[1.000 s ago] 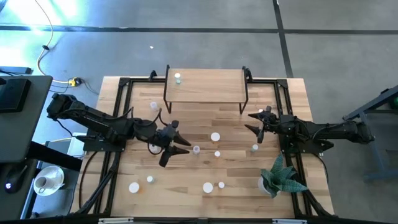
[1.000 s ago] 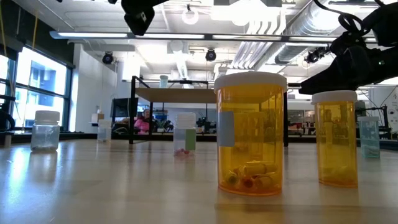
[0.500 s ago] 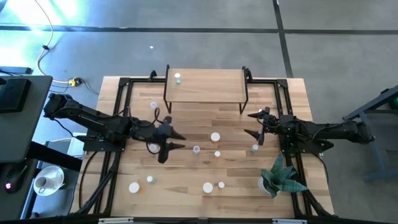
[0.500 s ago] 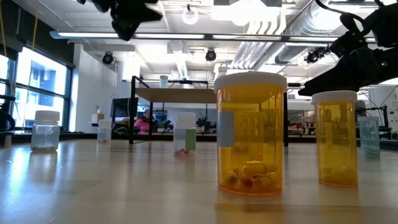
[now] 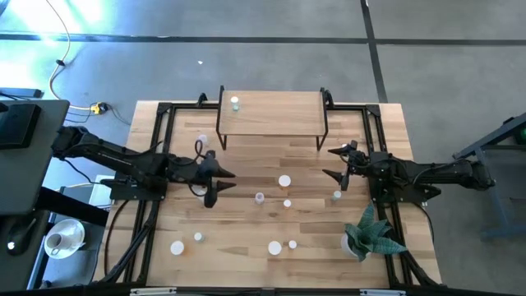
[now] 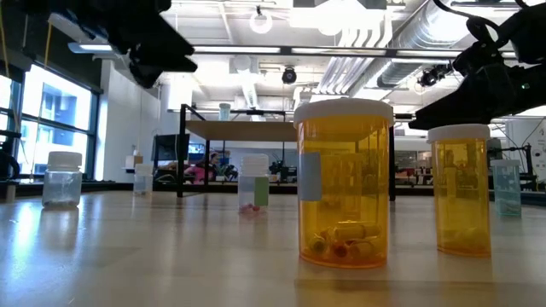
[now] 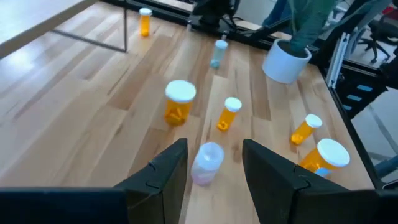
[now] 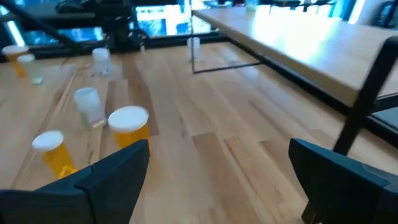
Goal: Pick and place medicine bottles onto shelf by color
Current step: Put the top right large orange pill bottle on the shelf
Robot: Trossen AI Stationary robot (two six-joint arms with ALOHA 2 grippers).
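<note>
The light-wood shelf (image 5: 271,115) stands at the table's far middle, with one pale green bottle (image 5: 235,103) on its left end. Several white-capped bottles stand on the table: a large orange one (image 5: 284,181), a whitish one (image 5: 260,197), a small orange one (image 5: 287,203), a pale one (image 5: 337,195), and more near the front (image 5: 274,247). My left gripper (image 5: 223,187) is open and empty left of the whitish bottle (image 7: 207,163). My right gripper (image 5: 329,163) is open and empty near the shelf's right legs.
A potted plant (image 5: 370,234) in a white pot stands at the front right. Black frame rails (image 5: 156,148) run along the table's left and right sides. One more bottle (image 5: 203,141) stands by the shelf's left legs. Bare wood lies in front of the shelf.
My left gripper has drawn back toward the table's left edge, away from the whitish bottle, staying open and empty. No bottle has moved.
</note>
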